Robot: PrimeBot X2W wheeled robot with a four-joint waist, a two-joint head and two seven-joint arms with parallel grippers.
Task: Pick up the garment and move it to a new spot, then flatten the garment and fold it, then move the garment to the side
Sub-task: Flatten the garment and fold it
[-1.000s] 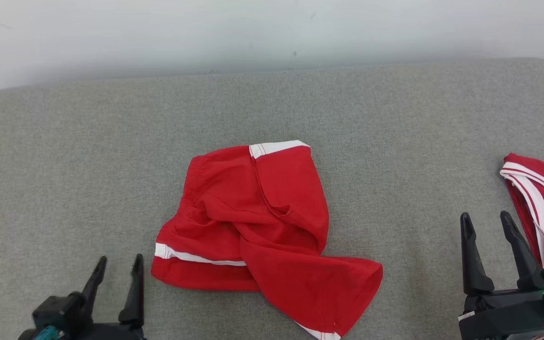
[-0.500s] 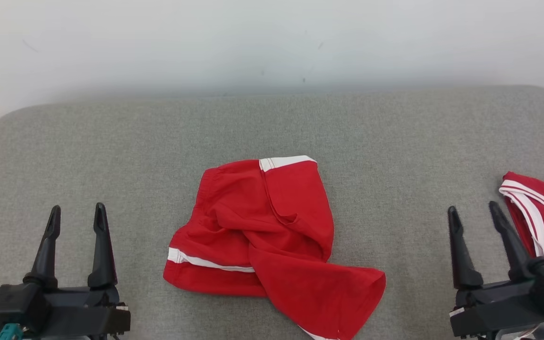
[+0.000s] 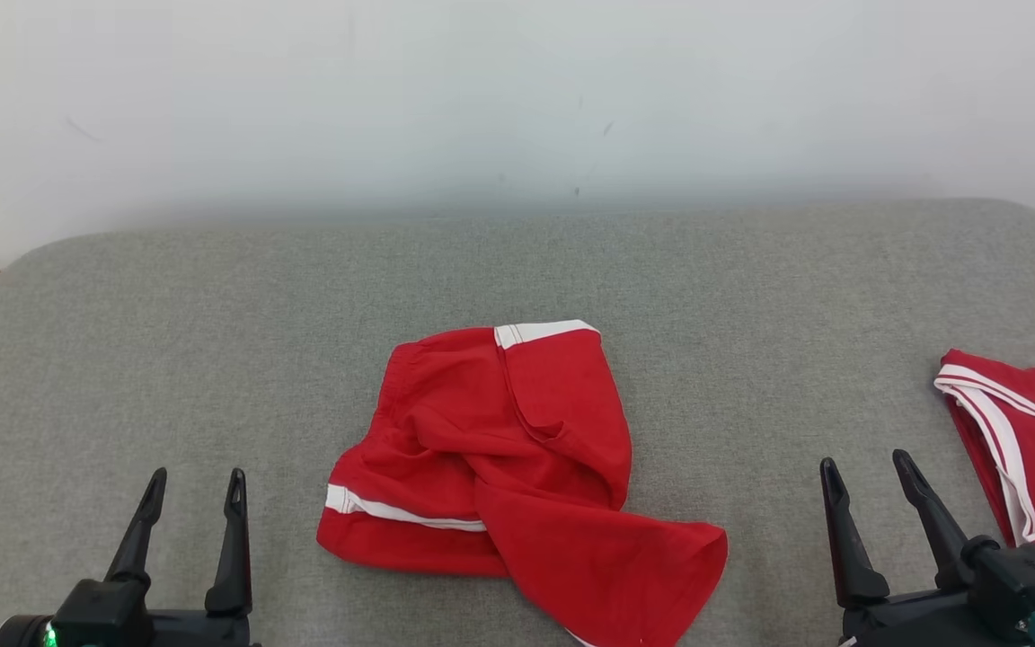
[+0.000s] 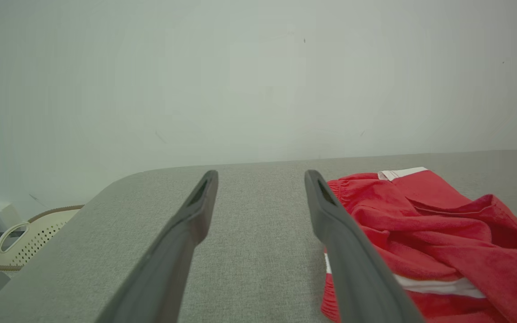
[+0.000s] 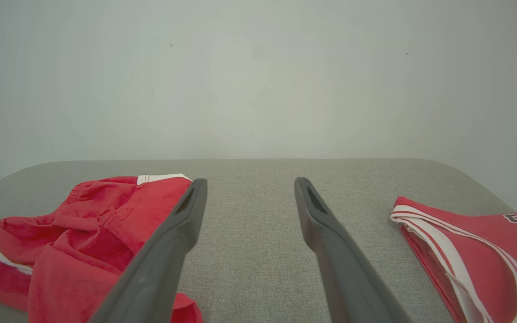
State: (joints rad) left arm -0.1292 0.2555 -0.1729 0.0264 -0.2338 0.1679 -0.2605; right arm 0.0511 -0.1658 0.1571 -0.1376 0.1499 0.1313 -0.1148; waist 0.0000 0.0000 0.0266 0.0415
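Crumpled red shorts [image 3: 499,458] with white stripes lie in the middle of a grey padded surface [image 3: 212,314]. The left gripper [image 3: 197,476] is near their left side and the right gripper [image 3: 865,460] well apart on their right, both spread wide and empty. A red jersey [image 3: 1030,449] lies just beside the right gripper.

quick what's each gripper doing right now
Left gripper: open, empty, left of the crumpled red fabric shorts with white stripes.
Right gripper: open, empty, beside the red jersey with white trim.

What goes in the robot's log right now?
stage: nothing held | red shorts: crumpled on grey cushion | left fingers: open | right fingers: open | red jersey: right edge
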